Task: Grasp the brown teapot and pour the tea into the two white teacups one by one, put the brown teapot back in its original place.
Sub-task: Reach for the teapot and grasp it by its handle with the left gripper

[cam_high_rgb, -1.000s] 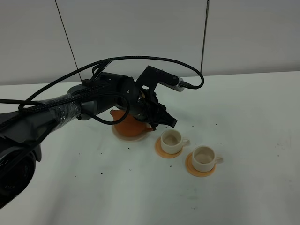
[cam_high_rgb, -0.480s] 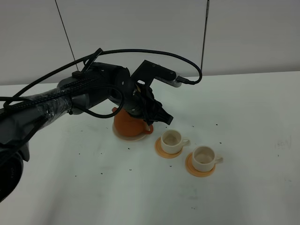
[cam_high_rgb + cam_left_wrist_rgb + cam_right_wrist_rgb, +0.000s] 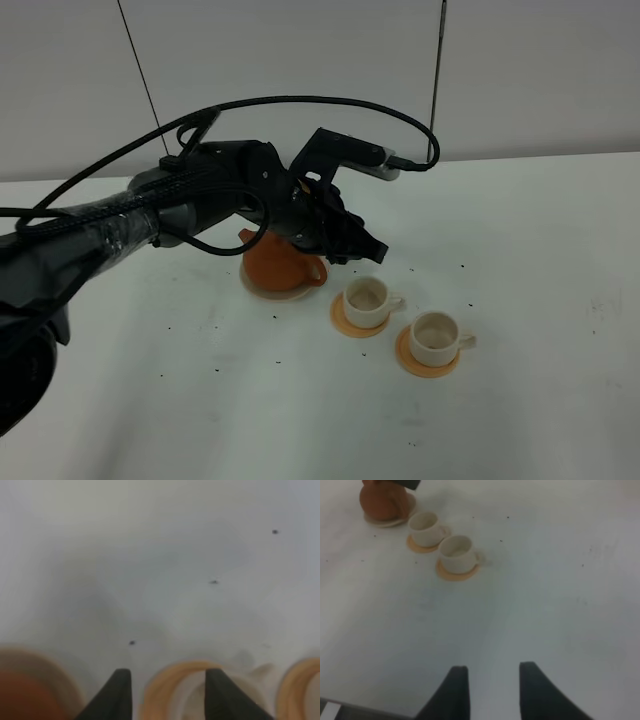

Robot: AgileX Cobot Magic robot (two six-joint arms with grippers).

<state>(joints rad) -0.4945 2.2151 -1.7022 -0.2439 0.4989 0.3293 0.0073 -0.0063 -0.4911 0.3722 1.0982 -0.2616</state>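
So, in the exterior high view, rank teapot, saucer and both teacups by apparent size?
1. brown teapot and saucer: similar width, partly hidden, so unranked.
2. far teacup and near teacup: look alike.

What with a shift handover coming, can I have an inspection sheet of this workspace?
Surface: white table, dotted with dark specks.
Job's things: teapot upright on its saucer; two cups upright, each on an orange coaster.
Clutter: nothing seen.
Grippers: left gripper open, empty, raised beside the teapot over the far cup; right gripper open, empty, well away from the tea things.
Cables: black cable loops in the air above the left gripper.
Surroundings: pale wall with dark vertical lines.
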